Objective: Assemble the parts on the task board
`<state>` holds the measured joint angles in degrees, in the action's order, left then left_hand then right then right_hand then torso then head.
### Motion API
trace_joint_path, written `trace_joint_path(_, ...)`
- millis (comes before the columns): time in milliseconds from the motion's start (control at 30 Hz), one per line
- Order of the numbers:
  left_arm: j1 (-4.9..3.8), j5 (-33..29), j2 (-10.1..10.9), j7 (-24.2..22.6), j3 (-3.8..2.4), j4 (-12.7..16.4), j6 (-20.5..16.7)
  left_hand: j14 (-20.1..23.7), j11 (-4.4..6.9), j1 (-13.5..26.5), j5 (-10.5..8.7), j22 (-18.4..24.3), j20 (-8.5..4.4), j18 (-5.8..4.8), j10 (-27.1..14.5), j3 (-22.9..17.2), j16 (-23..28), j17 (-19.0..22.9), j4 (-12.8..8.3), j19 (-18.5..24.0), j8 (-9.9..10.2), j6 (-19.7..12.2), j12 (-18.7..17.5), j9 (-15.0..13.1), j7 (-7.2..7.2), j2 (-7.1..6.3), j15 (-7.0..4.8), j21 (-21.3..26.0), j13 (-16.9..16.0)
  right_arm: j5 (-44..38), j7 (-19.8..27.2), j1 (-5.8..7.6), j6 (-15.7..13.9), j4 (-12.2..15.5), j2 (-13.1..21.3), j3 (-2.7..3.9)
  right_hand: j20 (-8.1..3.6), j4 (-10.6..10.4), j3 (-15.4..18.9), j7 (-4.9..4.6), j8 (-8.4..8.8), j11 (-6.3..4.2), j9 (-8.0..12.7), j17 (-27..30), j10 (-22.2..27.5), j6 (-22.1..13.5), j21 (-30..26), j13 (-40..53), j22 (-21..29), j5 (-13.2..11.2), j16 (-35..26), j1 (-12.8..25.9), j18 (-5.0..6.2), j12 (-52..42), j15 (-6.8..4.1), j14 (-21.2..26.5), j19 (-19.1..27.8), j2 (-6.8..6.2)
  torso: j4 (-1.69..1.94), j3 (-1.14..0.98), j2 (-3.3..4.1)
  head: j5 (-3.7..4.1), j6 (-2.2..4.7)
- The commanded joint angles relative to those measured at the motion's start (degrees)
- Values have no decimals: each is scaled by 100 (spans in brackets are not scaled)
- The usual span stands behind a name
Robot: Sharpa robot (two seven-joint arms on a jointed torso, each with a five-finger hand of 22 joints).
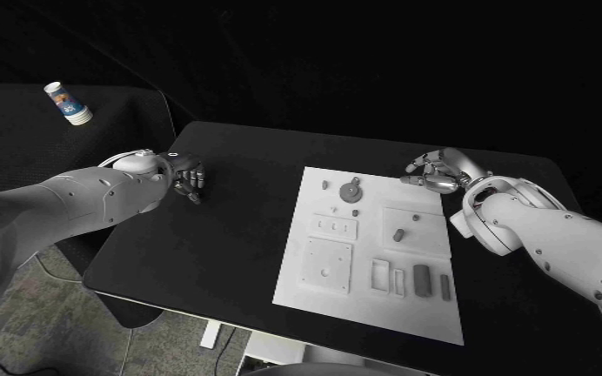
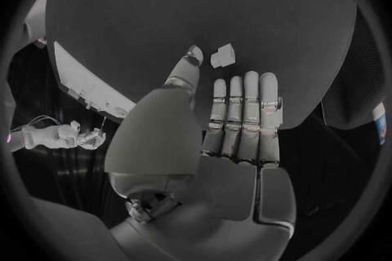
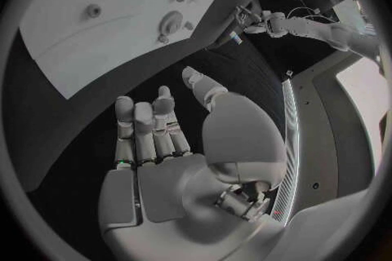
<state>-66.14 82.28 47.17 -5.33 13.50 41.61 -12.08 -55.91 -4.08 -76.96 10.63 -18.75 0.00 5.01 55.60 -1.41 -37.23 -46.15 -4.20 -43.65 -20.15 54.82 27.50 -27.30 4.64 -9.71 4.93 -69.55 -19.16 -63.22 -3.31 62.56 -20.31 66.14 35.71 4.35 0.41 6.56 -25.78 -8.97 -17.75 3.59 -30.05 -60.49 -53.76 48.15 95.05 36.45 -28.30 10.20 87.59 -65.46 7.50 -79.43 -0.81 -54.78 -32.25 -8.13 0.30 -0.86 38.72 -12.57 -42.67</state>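
Both hands sat off the board [image 1: 320, 285], neither on a part yet, so the step in hand looked like the first reach. Left hand [image 1: 184, 176] lay over bare table [image 1: 213, 245] well to the outer side of the board, fingers [image 2: 245, 111] side by side and bent down at the knuckles, thumb apart, nothing in it; a small pale block [image 2: 222, 55] lay just past its fingertips in the left wrist view, not touching them, what it was I could not tell. Right hand [image 1: 433, 171] hovered just beyond the board's far corner on its own side, fingers [image 3: 147, 127] loosely spread, palm empty. Nearest parts to the right hand were the round piece [image 1: 350, 191] and a small peg [image 1: 326, 184] at the board's far end; the dark oblong piece [image 1: 399, 235] lay mid-board, two dark bars [image 1: 424, 278] at the near end. Judged best: come down from above on one small part, pinch with thumb and one finger, keep the other fingers lifted so neighbours did not scatter, since parts sat close together. Room: open table between the left hand and the board, good for approach; the right hand was near the table's far edge, so sweeping outward risked leaving the top. A paper cup [image 1: 70, 104] stood far beyond the left hand, off the table, out of the way.
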Motion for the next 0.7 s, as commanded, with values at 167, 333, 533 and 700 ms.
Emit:
trace_joint_path(167, 32, 48, -51, -29, -2, -122, -7, -57, 4, -110, 15, -15, 5, -50, 57, -125, -6, -9, 17, -41, -9, 23, 8, 0, 3, 41, 10, 17, -3, 0, 42, -2, 90, 5, -4, 3, 9, -22, -16, -42, -40, 0, -10, 8, -16, 6, 544, -9, 6, 29, -16, -20, 53, -18, -28, 12, 28, 59, -3, -9, 0, -32, 0)
trace_joint_path(333, 59, 61, -77, 9, -2, -191, 166, -65, 12, -167, 14, -17, 10, -51, 66, -205, 1, -9, 29, -41, -23, 61, 1, -8, 9, 63, 8, 27, -1, 0, 41, -2, 87, 9, -4, 3, 9, -23, -17, -42, -40, 0, -10, 8, -16, 7, 544, -9, 6, 29, -16, -19, 53, -18, -28, 12, 27, 61, -1, -8, -1, -48, -8)
trace_joint_path(533, 88, 92, -90, 38, -2, -266, 254, -68, 22, -183, 12, -18, 17, -55, 92, -250, 5, -9, 46, -38, -44, 109, 5, -18, 3, 74, 2, 34, -3, 0, 42, -2, 88, 9, -4, 3, 9, -24, -18, -42, -41, 0, -10, 8, -17, 7, 544, -9, 7, 29, -15, -19, 53, -19, -28, 11, 27, 62, 1, -3, 0, -51, -26)
trace_joint_path(700, 95, 92, -102, 45, -3, -323, 192, -77, 32, -198, 11, -21, 23, -57, 131, -302, 6, -12, 67, -36, -67, 164, 14, -29, -2, 96, -8, 41, -7, 1, 43, -2, 91, 4, -6, 3, 9, -25, -19, -42, -41, 0, -10, 8, -17, 7, 545, -9, 7, 29, -15, -18, 53, -19, -28, 11, 27, 64, 2, 0, 0, -54, -26)
